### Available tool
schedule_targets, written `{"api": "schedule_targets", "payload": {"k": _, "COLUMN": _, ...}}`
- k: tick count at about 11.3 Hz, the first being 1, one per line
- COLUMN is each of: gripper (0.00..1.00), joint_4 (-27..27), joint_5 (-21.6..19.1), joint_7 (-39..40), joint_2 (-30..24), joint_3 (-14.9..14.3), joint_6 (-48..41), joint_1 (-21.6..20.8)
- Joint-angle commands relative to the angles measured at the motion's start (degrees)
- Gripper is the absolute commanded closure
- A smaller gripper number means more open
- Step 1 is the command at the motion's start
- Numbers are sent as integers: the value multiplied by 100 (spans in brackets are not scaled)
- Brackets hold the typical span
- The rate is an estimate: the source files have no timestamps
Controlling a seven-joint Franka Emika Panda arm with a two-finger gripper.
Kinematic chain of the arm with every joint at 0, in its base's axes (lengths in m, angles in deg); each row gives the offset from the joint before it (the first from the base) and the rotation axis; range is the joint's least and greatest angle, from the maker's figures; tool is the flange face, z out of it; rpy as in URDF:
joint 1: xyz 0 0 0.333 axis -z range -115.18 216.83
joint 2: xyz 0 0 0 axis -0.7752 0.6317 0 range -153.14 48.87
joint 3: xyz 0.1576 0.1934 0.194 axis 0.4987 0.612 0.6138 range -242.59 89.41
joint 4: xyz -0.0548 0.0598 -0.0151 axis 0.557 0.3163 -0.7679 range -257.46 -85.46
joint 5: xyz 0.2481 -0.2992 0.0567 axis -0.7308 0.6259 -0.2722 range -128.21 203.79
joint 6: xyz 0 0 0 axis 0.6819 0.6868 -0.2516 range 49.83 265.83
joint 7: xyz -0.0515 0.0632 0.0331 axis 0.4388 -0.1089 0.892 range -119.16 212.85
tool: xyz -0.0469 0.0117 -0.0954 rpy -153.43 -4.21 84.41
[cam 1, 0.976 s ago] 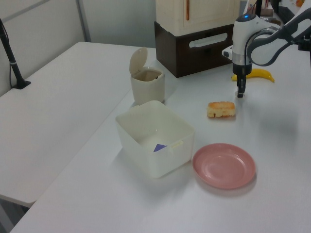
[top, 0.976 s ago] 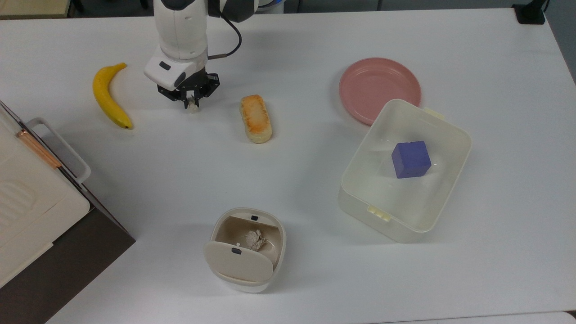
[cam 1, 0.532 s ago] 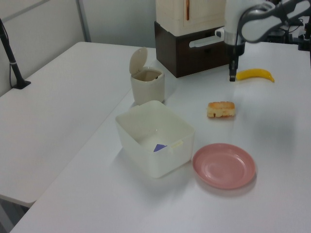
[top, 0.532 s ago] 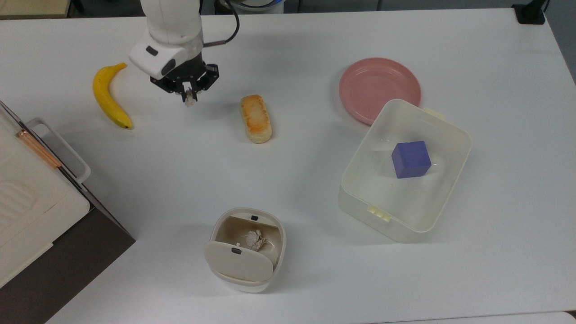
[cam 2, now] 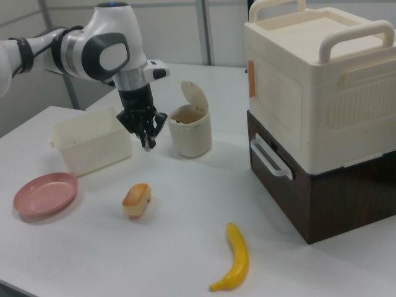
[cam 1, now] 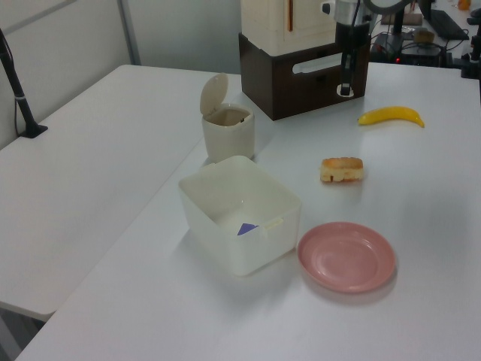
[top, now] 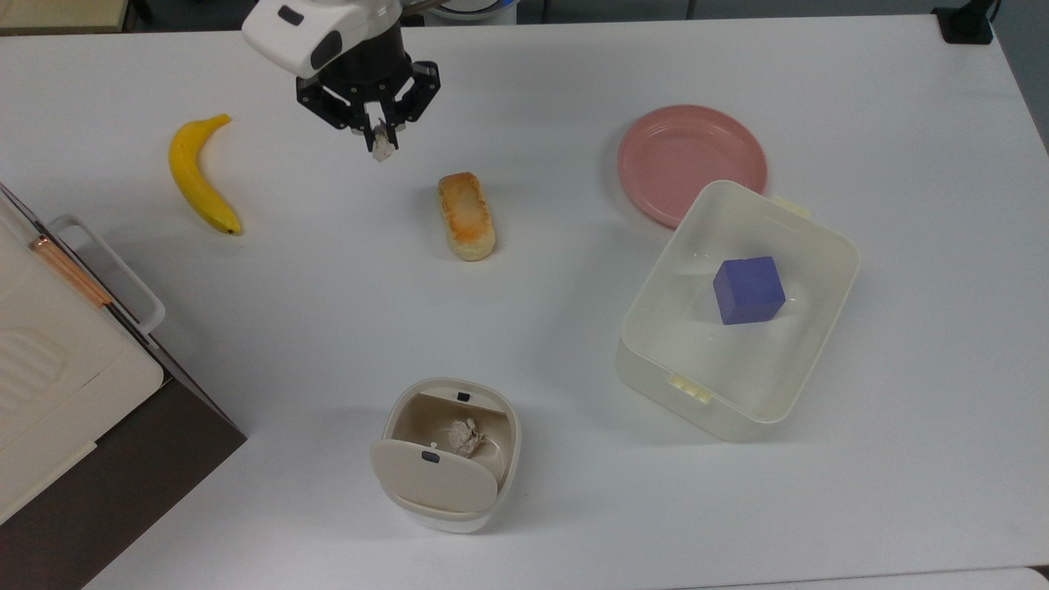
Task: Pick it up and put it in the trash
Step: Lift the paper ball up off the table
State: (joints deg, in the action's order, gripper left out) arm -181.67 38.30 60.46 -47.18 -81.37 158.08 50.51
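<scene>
— Where is the small paper wad (top: 381, 151)?

— Clamped between the tips of the gripper (top: 379, 139), whose two fingers are pressed together on it. It hangs in the air above the white table (top: 574, 98), near the top view's upper edge, between the banana (top: 199, 176) and the bread roll (top: 465, 215). In the right view the gripper (cam 2: 147, 143) points straight down with the wad at its tip, well clear of the tabletop.

— And the trash bin?

— The trash bin (top: 447, 455) stands near the table's lower edge in the top view, well apart from the gripper. Its flap lid (top: 433, 475) is swung open, with a small dark button on it, and another paper wad (top: 464, 437) lies inside. In the left view the bin (cam 1: 227, 129) sits just beside the stacked boxes, lid tilted up.

— What else is on the table?

— A pink plate (top: 691, 160) lies toward the top view's upper right, its rim touching or tucked under a corner of a cream rectangular tub (top: 819, 246). A purple cube (top: 747, 289) rests in the tub. At the top view's left edge, a cream case (cam 2: 315, 80) with handles sits on a dark brown box (cam 2: 334, 192).
</scene>
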Motion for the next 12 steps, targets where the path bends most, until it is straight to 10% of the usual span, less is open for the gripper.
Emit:
{"api": "schedule_targets", "payload": {"k": 1, "gripper": 100, "joint_4": 474, "joint_5": -156, "joint_7": -123, "joint_2": 14, "joint_3": -5, "joint_6": -502, "joint_1": -30}}
{"api": "schedule_targets", "payload": {"k": 12, "gripper": 100, "joint_4": 2108, "joint_5": -376, "joint_7": -140, "joint_2": 979, "joint_3": -58, "joint_6": -1216, "joint_1": -268}}
